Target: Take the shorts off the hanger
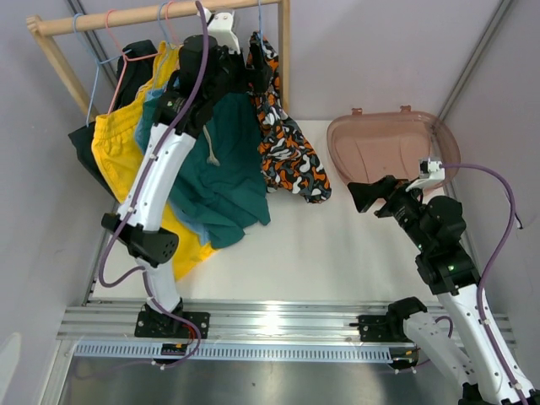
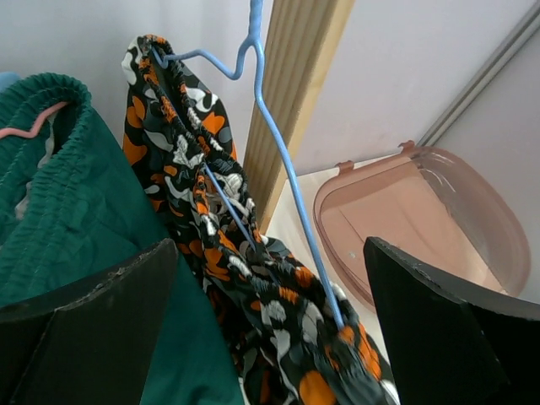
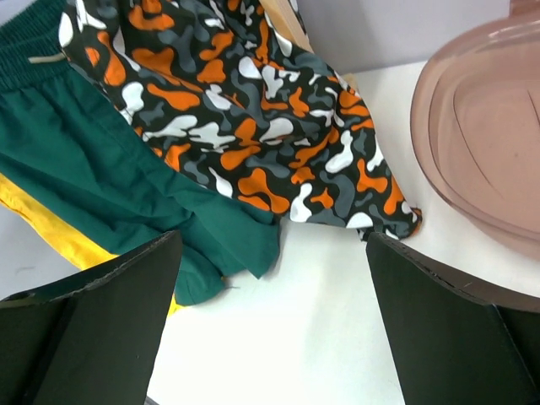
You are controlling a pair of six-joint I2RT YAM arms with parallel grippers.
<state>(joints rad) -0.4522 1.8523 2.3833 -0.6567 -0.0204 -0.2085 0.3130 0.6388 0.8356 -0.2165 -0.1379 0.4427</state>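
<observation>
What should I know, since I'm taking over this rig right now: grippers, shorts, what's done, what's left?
Left gripper: open, holding nothing, raised at the rail between the teal shorts and the patterned shorts.
Right gripper: open, holding nothing, high over the table near the pink tub.
Shorts: patterned pair on the blue hanger, hem on the table. Yellow shorts, black shorts and a sliver of light blue shorts hang left of the teal.
Done: no pair looks off its hanger.
Left: all of them.

Patterned shorts (image 1: 291, 160), teal shorts (image 1: 232, 186), yellow shorts (image 1: 126, 152) side by side on hangers (image 2: 284, 169).
</observation>
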